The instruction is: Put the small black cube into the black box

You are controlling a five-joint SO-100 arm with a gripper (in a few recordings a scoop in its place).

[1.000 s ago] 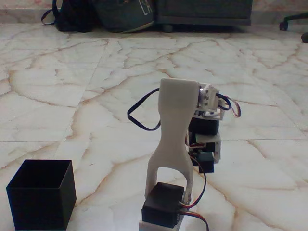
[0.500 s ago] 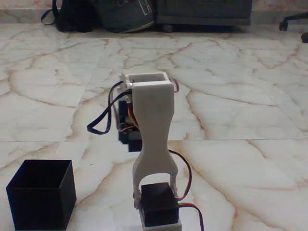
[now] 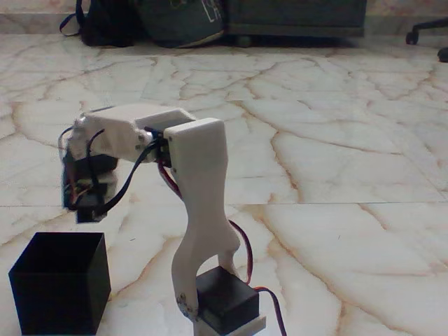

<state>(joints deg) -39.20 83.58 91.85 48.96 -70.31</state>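
Swung left, fingers (image 3: 87,210) (blurred) above black box (image 3: 59,283).

Home: marble floor (image 3: 336,105), bags (image 3: 178,21)

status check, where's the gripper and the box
Gripper above the black box, jaws blurred, state unclear. Cube not made out. Box upright on the floor, open top. Nothing between gripper and box.

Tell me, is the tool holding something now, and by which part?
It cannot be told. The tool hangs above the black box, blurred and dark; a small dark block shows at its tip, but whether it is the cube is unclear.
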